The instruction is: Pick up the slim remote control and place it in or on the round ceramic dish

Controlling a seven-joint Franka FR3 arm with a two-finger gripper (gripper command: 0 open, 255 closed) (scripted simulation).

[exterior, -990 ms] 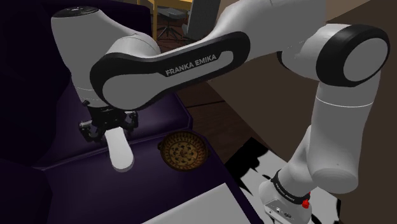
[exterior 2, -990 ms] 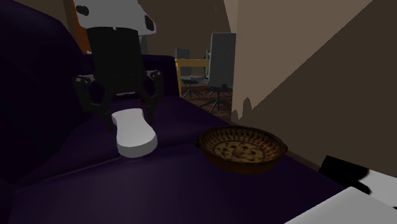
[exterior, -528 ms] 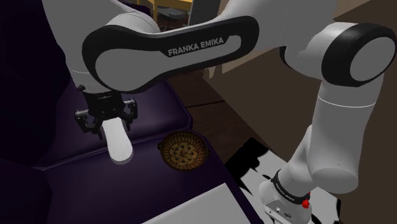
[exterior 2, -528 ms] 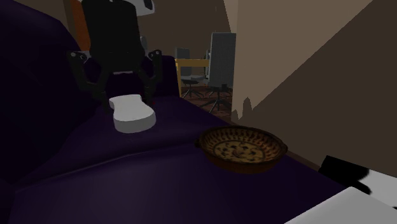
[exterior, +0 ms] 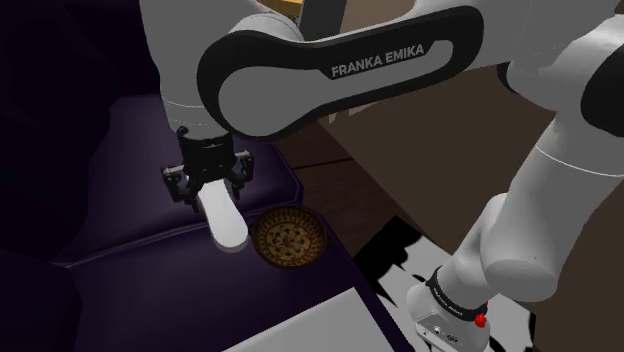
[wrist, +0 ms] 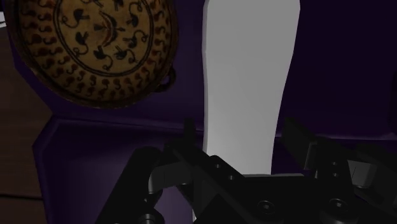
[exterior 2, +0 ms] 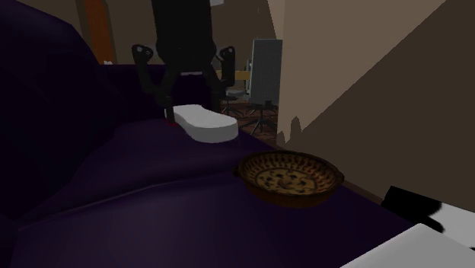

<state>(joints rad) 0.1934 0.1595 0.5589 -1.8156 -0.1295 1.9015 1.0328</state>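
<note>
A slim white remote (exterior: 222,218) hangs above the dark purple sofa seat (exterior: 120,140), with my black gripper (exterior: 207,183) shut on its upper end. In the second exterior view the remote (exterior 2: 204,124) juts out from under the gripper (exterior 2: 186,106), off the cushion. The round brown patterned dish (exterior: 287,236) lies on the seat just to the shoulder view's right of the remote's free end. In the wrist view the remote (wrist: 248,83) runs out from the gripper (wrist: 238,162), with the dish (wrist: 95,51) beside it, not under it.
The dish (exterior 2: 288,177) sits near the seat's edge, with a brown wall (exterior 2: 380,91) beyond. An office chair (exterior 2: 265,68) stands in the background. The white stand top (exterior: 320,325) shows at the bottom, with a black-and-white patch of floor (exterior: 400,262) beside it.
The gripper has lifted the remote off the seat and carried it toward the shoulder view's right, closer to the dish. The dish has not moved.
</note>
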